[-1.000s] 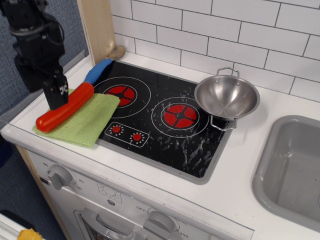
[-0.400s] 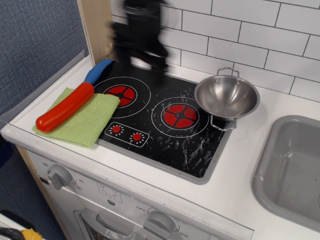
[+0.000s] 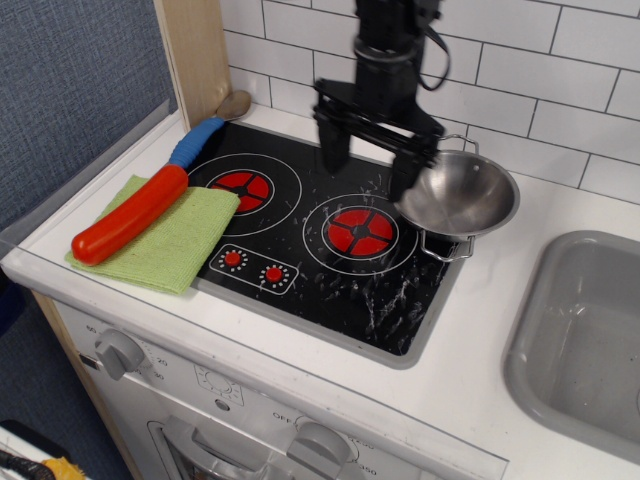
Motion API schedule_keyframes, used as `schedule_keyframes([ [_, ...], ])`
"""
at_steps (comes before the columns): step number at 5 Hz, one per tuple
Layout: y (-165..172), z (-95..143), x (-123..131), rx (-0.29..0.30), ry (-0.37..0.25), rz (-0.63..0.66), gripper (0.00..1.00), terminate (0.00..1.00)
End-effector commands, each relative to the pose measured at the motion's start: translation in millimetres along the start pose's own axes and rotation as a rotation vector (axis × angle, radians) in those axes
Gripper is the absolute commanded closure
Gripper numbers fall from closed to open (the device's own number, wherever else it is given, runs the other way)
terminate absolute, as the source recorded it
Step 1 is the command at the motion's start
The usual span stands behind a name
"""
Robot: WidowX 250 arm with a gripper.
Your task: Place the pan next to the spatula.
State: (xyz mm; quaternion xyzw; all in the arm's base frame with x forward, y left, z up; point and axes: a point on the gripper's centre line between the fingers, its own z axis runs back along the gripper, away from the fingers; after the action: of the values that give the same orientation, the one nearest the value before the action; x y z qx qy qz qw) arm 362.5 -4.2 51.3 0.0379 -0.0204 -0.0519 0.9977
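Observation:
The shiny steel pan (image 3: 462,195) with wire loop handles sits at the right edge of the black cooktop (image 3: 320,240), beside the right burner. The spatula (image 3: 150,200), with a red handle, a blue section and a tan end, lies on a green cloth (image 3: 175,245) at the left of the cooktop. My black gripper (image 3: 368,160) hangs over the cooktop's back, just left of the pan. It is open and empty, with its fingers spread wide. The right finger (image 3: 405,172) is by the pan's left rim.
A grey sink (image 3: 585,335) is at the right. A white tiled wall (image 3: 500,70) runs behind the counter and a wooden post (image 3: 195,55) stands at the back left. Stove knobs (image 3: 120,352) are on the front panel.
My gripper has swept from the spatula at the far left, across the back of the cooktop, to just left of the pan. The pan and the spatula have not moved.

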Motion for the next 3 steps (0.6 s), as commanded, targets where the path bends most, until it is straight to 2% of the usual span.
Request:
schedule_keyframes([
  [1, -1, -8, 21, -0.031, -0.044, 0.079, 0.00, 0.00],
  [2, -3, -14, 19, -0.058, -0.041, 0.099, 0.00, 0.00],
  [3, -5, -18, 17, -0.062, -0.045, 0.083, 1.00, 0.00],
])
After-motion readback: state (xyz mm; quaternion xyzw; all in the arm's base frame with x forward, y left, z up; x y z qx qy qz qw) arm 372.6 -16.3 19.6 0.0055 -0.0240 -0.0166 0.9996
